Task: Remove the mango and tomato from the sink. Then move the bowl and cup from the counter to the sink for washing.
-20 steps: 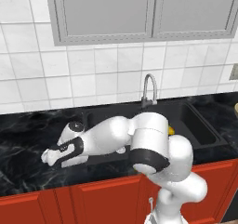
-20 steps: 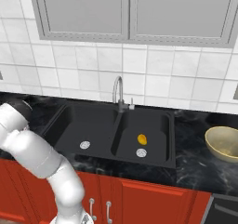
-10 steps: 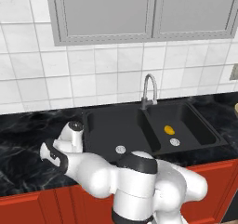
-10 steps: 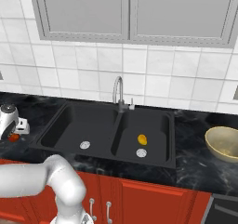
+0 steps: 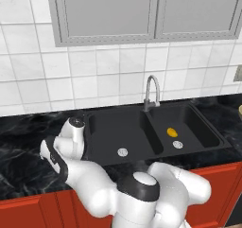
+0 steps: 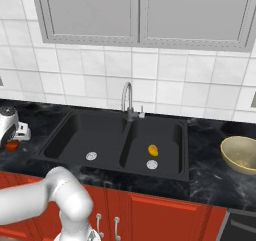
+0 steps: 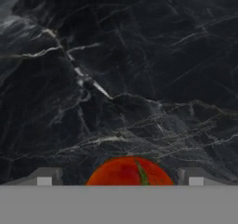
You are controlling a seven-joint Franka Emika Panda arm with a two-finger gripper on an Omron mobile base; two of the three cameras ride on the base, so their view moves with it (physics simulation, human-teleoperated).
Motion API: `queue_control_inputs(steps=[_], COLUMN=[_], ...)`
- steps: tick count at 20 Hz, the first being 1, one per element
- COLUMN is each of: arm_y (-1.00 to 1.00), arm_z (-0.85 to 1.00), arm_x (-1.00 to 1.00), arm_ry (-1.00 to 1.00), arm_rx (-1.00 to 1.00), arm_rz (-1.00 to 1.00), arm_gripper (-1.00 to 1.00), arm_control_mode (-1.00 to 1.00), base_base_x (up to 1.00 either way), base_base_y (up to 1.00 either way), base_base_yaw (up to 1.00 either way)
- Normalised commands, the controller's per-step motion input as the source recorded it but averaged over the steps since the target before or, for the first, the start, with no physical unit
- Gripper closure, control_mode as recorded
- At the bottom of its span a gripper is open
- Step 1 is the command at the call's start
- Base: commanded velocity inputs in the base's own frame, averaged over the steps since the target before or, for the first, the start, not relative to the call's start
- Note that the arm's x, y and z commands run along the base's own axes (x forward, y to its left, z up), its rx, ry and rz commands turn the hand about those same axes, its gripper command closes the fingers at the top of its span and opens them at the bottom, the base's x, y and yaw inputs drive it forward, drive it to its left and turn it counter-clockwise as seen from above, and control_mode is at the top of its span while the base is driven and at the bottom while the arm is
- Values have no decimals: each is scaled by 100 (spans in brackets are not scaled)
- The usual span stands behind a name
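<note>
The tomato is being seen on the black marble counter left of the sink, sitting between the fingertips of the gripper, whose jaws are being held wide apart with nothing clamped. It is looking round, glossy red-orange, with a green streak. Risk judged: being round, it could be nudged into rolling as the hand is lifted. The mango is lying in the right basin.
</note>
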Motion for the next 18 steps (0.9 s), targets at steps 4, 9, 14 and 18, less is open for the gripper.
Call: queue_control_inputs(steps=[4,9,14,18], arm_y=[0,-5,-15,-24], arm_z=[24,34,39,31], arm_x=[-12,-2,-9,-16], arm_ry=[0,-3,-7,-4], arm_rx=[-3,-6,-5,-4], arm_rz=[0,0,0,0], arm_gripper=[-100,-100,-100,-100], arm_control_mode=[-100,-100,-100,-100], base_base_x=[0,0,0,0], base_base_y=[0,0,0,0], base_base_yaw=[0,0,0,0])
